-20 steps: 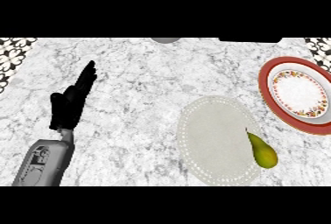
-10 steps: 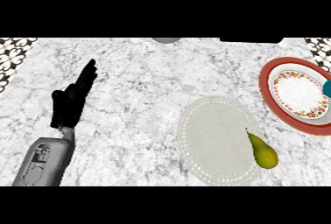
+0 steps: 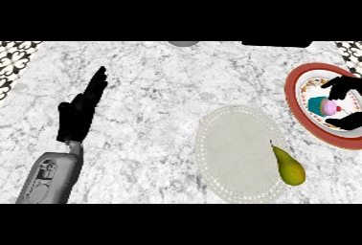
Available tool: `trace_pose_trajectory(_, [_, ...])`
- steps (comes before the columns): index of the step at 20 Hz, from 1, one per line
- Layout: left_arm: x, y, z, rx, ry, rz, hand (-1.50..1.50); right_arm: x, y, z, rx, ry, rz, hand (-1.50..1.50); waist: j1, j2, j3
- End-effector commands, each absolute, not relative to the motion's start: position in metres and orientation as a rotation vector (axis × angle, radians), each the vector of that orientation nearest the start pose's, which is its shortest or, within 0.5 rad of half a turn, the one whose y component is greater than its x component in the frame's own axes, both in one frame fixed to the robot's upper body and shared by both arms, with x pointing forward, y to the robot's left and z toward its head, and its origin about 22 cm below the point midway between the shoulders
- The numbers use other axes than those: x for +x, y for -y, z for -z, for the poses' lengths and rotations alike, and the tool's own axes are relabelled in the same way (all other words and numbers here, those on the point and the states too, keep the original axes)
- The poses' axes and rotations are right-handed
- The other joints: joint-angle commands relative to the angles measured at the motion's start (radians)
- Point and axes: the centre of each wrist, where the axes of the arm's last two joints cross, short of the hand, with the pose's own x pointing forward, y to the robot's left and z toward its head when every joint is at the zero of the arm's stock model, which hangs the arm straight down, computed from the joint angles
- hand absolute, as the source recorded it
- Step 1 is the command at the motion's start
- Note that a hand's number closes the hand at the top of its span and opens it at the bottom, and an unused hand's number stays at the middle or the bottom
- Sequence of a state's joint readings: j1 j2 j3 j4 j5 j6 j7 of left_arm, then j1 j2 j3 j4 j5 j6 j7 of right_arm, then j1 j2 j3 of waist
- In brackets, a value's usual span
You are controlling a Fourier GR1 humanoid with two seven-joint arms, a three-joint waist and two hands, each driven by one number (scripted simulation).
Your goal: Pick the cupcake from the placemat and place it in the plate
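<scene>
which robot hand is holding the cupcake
The right robot hand, at the view's right edge, is curled around the cupcake over the red-rimmed plate. The left robot hand rests open and holds nothing.

A yellow-green pear (image 3: 288, 165) with a thin dark stem lay on its side, nearer the view's lower edge than the right hand (image 3: 343, 88) and apart from it. Around the left hand (image 3: 81, 112) spread the white, grey-veined marble counter (image 3: 163, 86). Far beyond that hand, a grey rounded object (image 3: 184, 43) showed at the counter's far edge.

right hand (image 3: 344, 88) arrived, cupcake (image 3: 324, 105) now over plate (image 3: 298, 103)
</scene>
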State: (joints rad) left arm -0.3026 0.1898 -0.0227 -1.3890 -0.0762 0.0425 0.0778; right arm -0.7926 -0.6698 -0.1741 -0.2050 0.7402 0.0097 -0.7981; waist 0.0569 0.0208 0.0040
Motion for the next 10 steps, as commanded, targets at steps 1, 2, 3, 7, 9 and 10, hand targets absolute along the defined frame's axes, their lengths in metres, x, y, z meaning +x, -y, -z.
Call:
trace_pose_trajectory(1, [0.311,-0.232,-0.046,0.178,1.604,0.263,0.0,0.366,0.435,-0.035,-0.566,1.462,-0.959,-1.5,0.003,0.001,0.001])
trace_pose_trajectory(2, [0.316,-0.247,-0.051,0.193,1.604,0.272,0.0,0.352,0.438,-0.017,-0.588,1.482,-0.944,-1.5,0.008,0.008,0.003])
trace_pose_trajectory(3, [0.306,-0.237,-0.043,0.157,1.587,0.271,0.0,0.365,0.431,-0.029,-0.57,1.476,-0.968,-1.5,0.003,0.0,0.001])
trace_pose_trajectory(7, [0.316,-0.239,-0.038,0.207,1.582,0.258,0.0,0.367,0.432,-0.034,-0.427,1.575,-0.842,-1.5,-0.01,0.004,0.001])
trace_pose_trajectory(9, [0.307,-0.243,-0.048,0.173,1.589,0.254,0.0,0.361,0.452,-0.047,-0.341,1.648,-0.736,-1.5,-0.011,-0.006,0.001])
trace_pose_trajectory(10, [0.316,-0.254,-0.053,0.186,1.587,0.24,0.0,0.361,0.442,-0.034,-0.338,1.652,-0.674,-1.5,-0.012,0.0,0.001])
